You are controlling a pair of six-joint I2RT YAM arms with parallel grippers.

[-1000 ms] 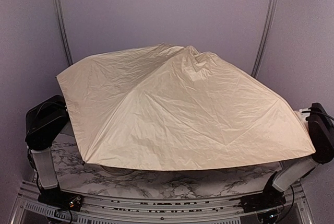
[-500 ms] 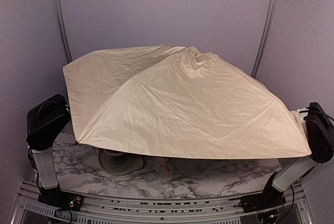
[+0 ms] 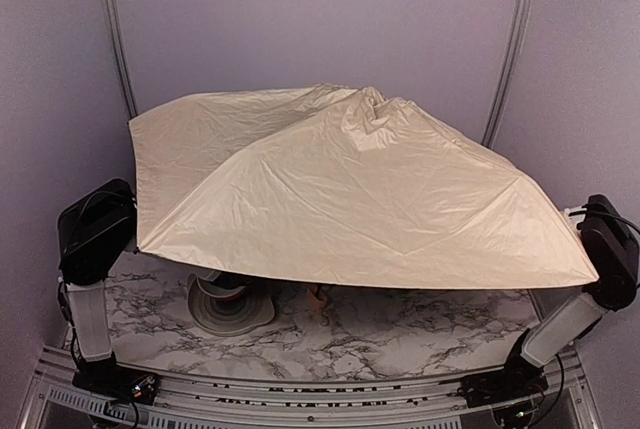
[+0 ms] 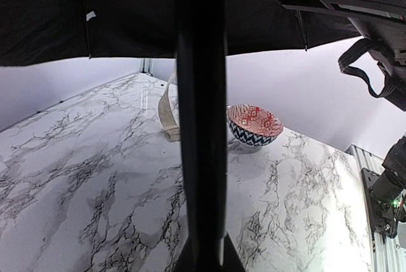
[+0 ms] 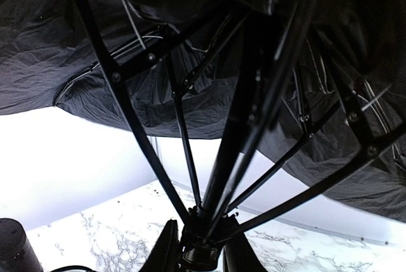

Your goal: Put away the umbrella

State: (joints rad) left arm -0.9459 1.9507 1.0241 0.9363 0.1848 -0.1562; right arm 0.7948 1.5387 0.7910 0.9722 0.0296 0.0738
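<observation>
The open umbrella's cream canopy (image 3: pixel 350 199) spreads over the table and hides both grippers in the top view. In the left wrist view my left gripper (image 4: pixel 206 258) is shut on the thin black shaft (image 4: pixel 202 126), which runs straight up the picture under the black lining (image 4: pixel 127 12). A tan wrist loop (image 4: pixel 167 110) hangs just left of the shaft. In the right wrist view my right gripper (image 5: pixel 200 256) is shut on the black runner hub (image 5: pixel 202 246), from which the ribs (image 5: pixel 127 113) fan up into the lining.
A patterned bowl (image 4: pixel 254 123) stands on the marble table (image 4: pixel 95 177) beyond the shaft. A round grey-brown thing shows under the canopy's near edge in the top view (image 3: pixel 228 307). The arm bases stand at the near left (image 3: pixel 92 249) and near right (image 3: pixel 600 269) corners.
The canopy's near edge has risen and drawn back. This uncovers the round grey-brown thing and more of the marble table. Both arms' upper links have shifted slightly.
</observation>
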